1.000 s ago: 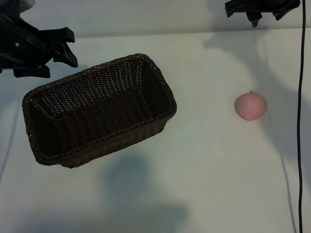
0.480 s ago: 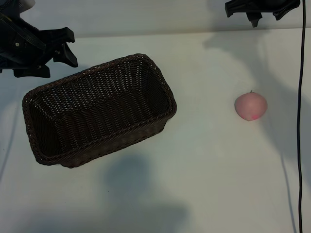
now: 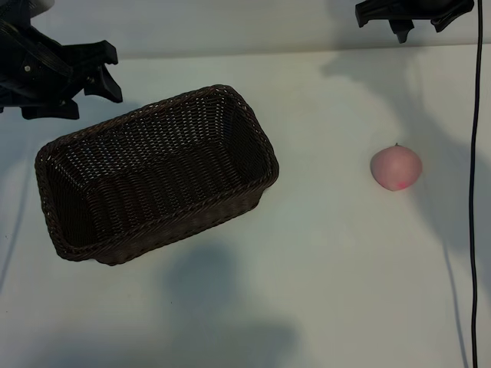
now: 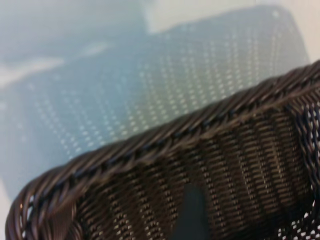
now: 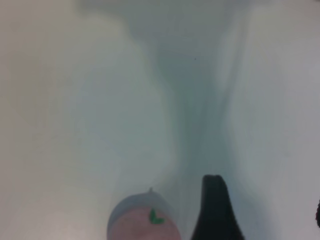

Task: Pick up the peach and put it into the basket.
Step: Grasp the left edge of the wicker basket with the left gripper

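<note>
1. Exterior view, and the count is simple: one basket (image 3: pixel 153 172), one peach (image 3: pixel 397 168), two grippers, one black cable (image 3: pixel 476 184) hanging down the right edge, all over a white table (image 3: pixel 322 253).
2. The basket lies at an angle on the left half of the table, dark woven wicker, nothing inside it that shows. The peach sits on the table well apart from it on the right side, stem tip up, redder blush low on its face.
3. Left gripper (image 3: pixel 107 73) hovers at the upper left, just beside the basket's far left corner, jaws spread wide, nothing between them and touching nothing.
4. Right gripper (image 3: pixel 403 19) hangs at the top edge, above and well apart from the peach; only its dark fingertips poke into view, parted, holding nothing.
5. Left wrist view: one basket (image 4: pixel 165 145) again, its braided rim running across, woven wall below and its patterned shadow on the table behind. One dark fingertip (image 4: pixel 190 212) sits low in front of the weave; whether it touches the wicker, I cannot tell.
6. Right wrist view: one peach (image 5: pixel 144 220) at the edge of the picture with a small green leaf mark on it, and one dark fingertip (image 5: pixel 215 210) just beside it, not clamped on it. Bare table (image 5: pixel 75 100) fills the rest.
</note>
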Motion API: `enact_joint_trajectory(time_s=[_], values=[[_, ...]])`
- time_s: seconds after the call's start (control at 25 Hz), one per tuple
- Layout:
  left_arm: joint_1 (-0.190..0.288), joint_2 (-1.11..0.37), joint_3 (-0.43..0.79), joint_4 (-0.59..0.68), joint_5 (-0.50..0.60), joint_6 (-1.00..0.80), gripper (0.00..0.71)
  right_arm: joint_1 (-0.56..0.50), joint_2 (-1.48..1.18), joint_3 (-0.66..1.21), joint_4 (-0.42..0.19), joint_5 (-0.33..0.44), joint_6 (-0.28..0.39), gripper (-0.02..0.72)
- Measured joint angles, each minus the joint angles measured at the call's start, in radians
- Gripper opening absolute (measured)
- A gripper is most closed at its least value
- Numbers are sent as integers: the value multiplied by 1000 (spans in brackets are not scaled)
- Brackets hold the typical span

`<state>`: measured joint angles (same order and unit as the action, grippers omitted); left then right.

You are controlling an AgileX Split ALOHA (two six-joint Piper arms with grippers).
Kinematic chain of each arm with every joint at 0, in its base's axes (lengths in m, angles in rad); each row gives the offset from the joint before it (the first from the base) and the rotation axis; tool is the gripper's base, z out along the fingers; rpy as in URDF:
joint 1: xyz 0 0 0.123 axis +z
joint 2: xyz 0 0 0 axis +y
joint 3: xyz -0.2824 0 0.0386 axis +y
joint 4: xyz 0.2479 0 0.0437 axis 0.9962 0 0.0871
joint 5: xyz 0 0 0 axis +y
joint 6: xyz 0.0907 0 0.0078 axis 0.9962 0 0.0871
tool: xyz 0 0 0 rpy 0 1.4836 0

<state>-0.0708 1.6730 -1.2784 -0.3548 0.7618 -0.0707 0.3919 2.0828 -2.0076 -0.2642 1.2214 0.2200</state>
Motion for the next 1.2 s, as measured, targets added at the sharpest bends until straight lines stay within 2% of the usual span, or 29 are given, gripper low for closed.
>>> enact_joint_trajectory(time_s=[0.28, 0.68, 0.84, 1.2], values=[[0, -17, 23, 59, 56, -22, 589, 0, 0, 0, 0, 0, 0, 472], [0, -235, 326, 314, -8, -312, 572, 0, 0, 0, 2, 0, 0, 472], [0, -227, 384, 366, -28, -390, 572, 0, 0, 0, 9, 0, -1, 472], [0, -121, 401, 366, -114, -427, 572, 0, 0, 0, 16, 0, -1, 472]])
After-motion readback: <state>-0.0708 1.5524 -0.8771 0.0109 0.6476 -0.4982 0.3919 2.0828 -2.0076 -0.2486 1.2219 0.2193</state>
